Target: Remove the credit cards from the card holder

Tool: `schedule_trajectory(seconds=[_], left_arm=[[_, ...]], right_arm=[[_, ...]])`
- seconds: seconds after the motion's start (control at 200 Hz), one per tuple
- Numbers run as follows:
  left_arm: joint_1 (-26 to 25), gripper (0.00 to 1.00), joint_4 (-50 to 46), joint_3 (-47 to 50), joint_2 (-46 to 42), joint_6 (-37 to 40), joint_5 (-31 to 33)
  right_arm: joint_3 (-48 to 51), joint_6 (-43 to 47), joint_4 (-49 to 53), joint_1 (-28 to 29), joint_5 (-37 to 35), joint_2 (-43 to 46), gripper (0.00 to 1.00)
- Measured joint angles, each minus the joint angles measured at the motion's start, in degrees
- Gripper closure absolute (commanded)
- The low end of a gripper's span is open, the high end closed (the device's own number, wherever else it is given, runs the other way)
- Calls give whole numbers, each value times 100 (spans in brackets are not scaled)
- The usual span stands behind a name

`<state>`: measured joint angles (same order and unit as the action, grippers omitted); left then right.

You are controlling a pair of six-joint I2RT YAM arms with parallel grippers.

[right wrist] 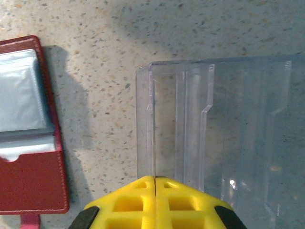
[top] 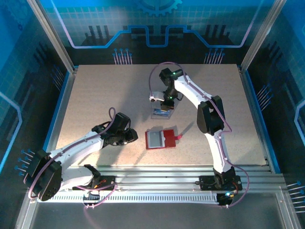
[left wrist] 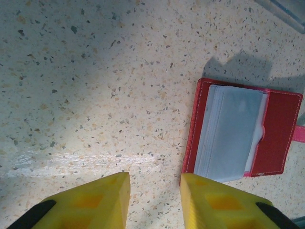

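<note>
Red card holder (top: 161, 139) lies open and flat on the speckled table (top: 95, 95), a little below the middle of the top view, with its pale grey pockets facing up and a small red tab sticking out on its right side. In the left wrist view the card holder (left wrist: 245, 131) sits at the right of the frame. The left gripper (top: 132, 136) hovers just left of it, and in its own camera this gripper (left wrist: 155, 180) stands partly open with nothing between the yellow fingers. Higher in the top view, the right gripper (top: 164, 106) points down at a clear plastic stand (top: 161, 113); a bit of blue shows there, too small to make out. In the right wrist view, the right gripper (right wrist: 155, 181) is pressed fully closed at the left edge of the stand (right wrist: 224, 129), with the card holder (right wrist: 24, 143) at the far left.
</note>
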<state>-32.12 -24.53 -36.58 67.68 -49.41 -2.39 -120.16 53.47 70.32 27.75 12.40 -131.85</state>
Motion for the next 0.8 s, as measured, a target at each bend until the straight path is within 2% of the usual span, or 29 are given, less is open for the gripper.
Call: schedule_trajectory(seconds=[0.2, 0.46, 0.66, 0.8], left_arm=[[15, 67, -2, 0, 0, 0, 0], [44, 68, -2, 0, 0, 0, 0], [46, 68, -2, 0, -2, 0, 0], [46, 68, -2, 0, -2, 0, -2]], right_arm=[[-146, 42, 212, 0, 107, -195, 100], [-214, -17, 280, 33, 153, -291, 73], [-201, -227, 33, 74, 37, -264, 65], [153, -420, -372, 74, -133, 103, 63]])
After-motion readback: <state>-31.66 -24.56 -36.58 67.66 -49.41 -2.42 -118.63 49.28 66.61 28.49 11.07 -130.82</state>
